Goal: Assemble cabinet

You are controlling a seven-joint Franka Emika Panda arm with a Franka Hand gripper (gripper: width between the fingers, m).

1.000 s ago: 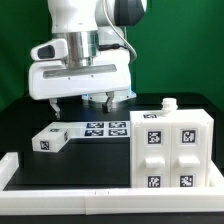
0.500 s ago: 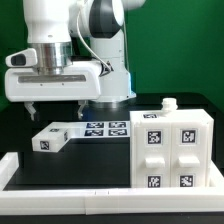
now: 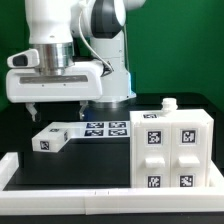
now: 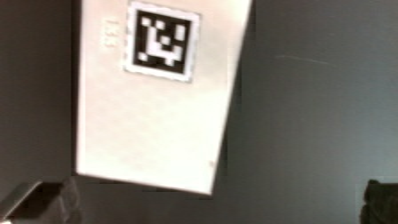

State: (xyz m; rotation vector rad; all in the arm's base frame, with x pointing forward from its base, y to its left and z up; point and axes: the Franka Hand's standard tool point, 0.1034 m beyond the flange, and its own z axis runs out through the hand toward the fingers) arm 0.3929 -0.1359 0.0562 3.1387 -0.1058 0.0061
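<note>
**Inspector:** Which step is in hand?

**Examiner:** By my judgement, the pick-up of a loose part. The hand [image 3: 58, 110] hangs over the loose panel [image 3: 57, 136]. The panel lies flat on the tabletop [image 3: 15, 130] at the exterior view's left, its far end just beside the marker board [image 3: 105, 128].

**Inspector:** State of the hand?

**Examiner:** Spread wide and empty. Its fingers [image 3: 33, 108] stand above the panel and touch nothing. The wrist view shows the fingertips [image 4: 39, 200] far apart, with the panel [image 4: 160, 110] below them and slightly askew to them.

**Inspector:** And the cabinet?

**Examiner:** The cabinet [image 3: 175, 150] stands upright at the exterior view's right, on the near side of the tabletop, apart from the panel. Its front shows two tall side-by-side blocks, and a small knob [image 3: 168, 103] sits on top.

**Inspector:** What does the next move call for?

**Examiner:** In my opinion, the hand should square itself to the panel, descend until the fingers straddle the panel's narrow width, and then close. A skewed grip could twist the part. Where the panel mates with the cabinet cannot be told from these views.

**Inspector:** Any brands, labels or writing?

**Examiner:** No brand or word is legible. The only markings are fiducial tags [image 3: 154, 138]: two on each front block, one on the cabinet's top, some on the panel and several on the marker board. Small marks beside the panel's tag in the wrist view are too blurred to read.
</note>
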